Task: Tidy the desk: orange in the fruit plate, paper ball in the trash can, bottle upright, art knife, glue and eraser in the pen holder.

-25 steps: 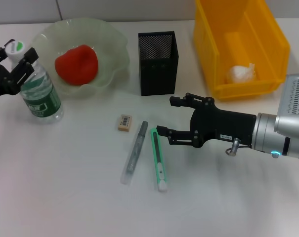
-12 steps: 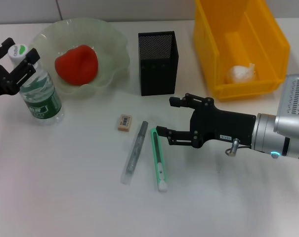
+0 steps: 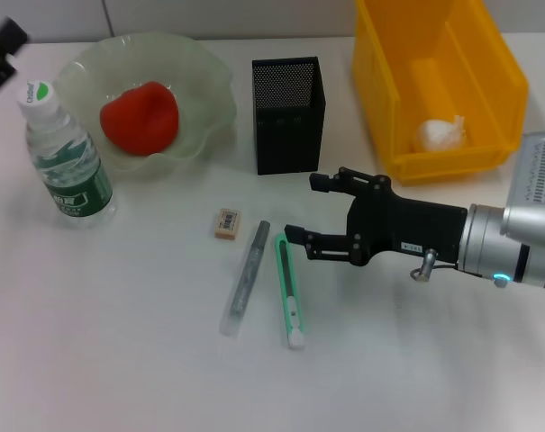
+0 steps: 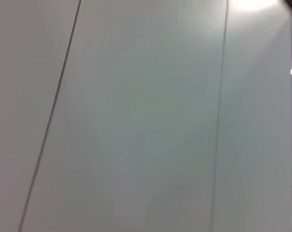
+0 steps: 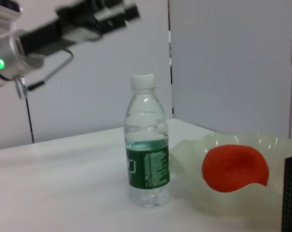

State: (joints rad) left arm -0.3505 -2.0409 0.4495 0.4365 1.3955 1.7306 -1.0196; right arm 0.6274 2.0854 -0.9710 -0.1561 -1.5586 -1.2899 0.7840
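Right arm (image 3: 524,236): cylindrical silver-grey housing with a ribbed vent panel on its upper section and a small green-cyan indicator light on the underside. The housing joins directly onto the matte black right gripper (image 3: 319,214), which has slim, jointed black fingers, a small white label, and a metal ring hook beneath. Left gripper (image 3: 2,49): matte black; its arm is silver with a green light

Bottle (image 3: 65,153) upright beside plate (image 3: 200,90) holding orange (image 3: 140,117); knife (image 3: 289,292), eraser (image 3: 227,223) lie flat.
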